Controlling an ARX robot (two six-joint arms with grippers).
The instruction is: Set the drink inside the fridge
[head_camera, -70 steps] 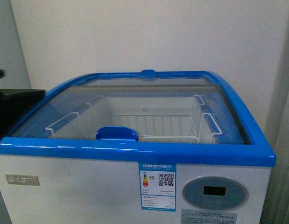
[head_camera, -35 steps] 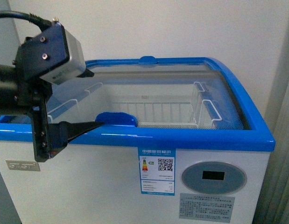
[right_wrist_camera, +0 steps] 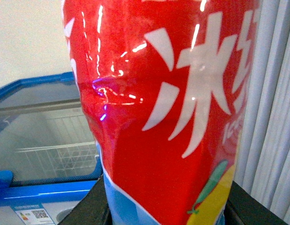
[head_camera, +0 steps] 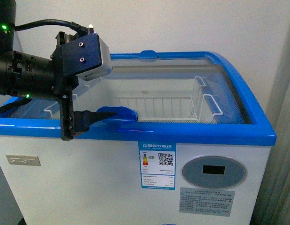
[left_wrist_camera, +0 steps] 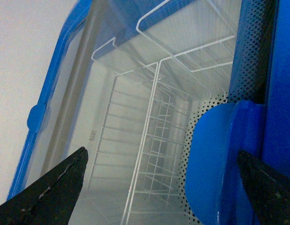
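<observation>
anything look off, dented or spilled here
Only the drink: its red label shows a crease and what looks like a dent on one side in the right wrist view. The fridge looks intact, glass lid unbroken, wire basket sitting straight, nothing spilled.

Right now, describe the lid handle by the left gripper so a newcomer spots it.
Find the white fridge and its curved glass lid. On its near edge sits a rounded blue handle, by the open left gripper. The only lookalike, another blue tab, sits on the far rim.
</observation>
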